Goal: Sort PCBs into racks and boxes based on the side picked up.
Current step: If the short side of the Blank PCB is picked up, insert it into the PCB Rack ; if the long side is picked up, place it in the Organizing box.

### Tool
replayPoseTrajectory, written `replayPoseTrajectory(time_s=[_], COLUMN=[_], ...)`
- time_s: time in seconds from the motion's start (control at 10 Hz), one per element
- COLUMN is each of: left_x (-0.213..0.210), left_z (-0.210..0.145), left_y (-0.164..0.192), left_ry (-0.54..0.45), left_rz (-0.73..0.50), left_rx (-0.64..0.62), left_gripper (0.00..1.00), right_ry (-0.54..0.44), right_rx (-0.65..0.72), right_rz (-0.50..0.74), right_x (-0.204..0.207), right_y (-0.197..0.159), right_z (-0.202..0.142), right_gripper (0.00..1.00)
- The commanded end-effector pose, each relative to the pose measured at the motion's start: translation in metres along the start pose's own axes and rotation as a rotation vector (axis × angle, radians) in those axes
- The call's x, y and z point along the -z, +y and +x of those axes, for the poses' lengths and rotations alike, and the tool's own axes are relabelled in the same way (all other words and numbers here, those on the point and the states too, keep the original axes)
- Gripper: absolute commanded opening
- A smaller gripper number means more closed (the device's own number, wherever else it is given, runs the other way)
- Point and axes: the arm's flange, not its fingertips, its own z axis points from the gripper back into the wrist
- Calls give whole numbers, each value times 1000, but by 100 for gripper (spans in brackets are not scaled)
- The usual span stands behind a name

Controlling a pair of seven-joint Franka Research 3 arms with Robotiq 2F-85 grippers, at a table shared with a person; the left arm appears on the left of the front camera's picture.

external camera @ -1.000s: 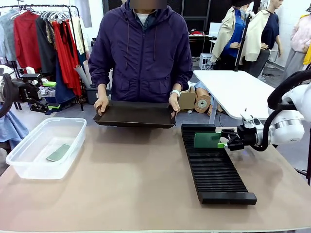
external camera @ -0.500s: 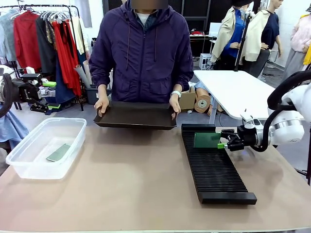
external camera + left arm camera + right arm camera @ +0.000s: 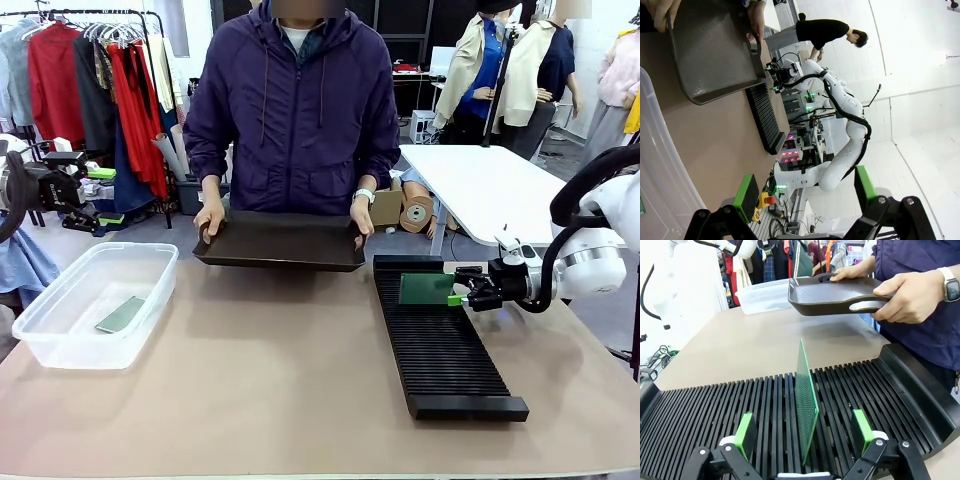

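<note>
One green PCB (image 3: pixel 427 289) stands upright in a slot at the far end of the long black rack (image 3: pixel 445 360). My right gripper (image 3: pixel 462 297) is open at that board's right edge. In the right wrist view the PCB (image 3: pixel 805 400) stands between the green pads (image 3: pixel 745 434), which are clear of it on both sides. A paler PCB (image 3: pixel 121 314) lies flat in the clear box (image 3: pixel 60 290) at the left. My left gripper (image 3: pixel 105 195) hangs open and empty off the table's left, above the box; its own camera shows the open left gripper (image 3: pixel 805 192).
A person at the far side holds a shallow black tray (image 3: pixel 280 240) by both ends, just above the table edge. A white table (image 3: pixel 480 185) stands behind at the right. Bare tabletop lies between box and rack.
The person's tray has dipped slightly. Both grippers stay open and hardly move.
</note>
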Motion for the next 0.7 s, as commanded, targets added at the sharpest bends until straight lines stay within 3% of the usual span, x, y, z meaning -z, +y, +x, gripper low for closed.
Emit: replayPoseTrajectory(time_s=[0.0, 0.6], left_x=[-1, -1], left_z=[-1, -1], left_y=[-2, -2], left_ry=[0, 0], left_rz=[-3, -3], left_rx=[8, 8], left_gripper=[100, 100], right_ry=[2, 2], right_rx=[-11, -11], right_rz=[-1, -1], right_x=[0, 0], right_y=[0, 0], right_z=[3, 3], right_gripper=[100, 100])
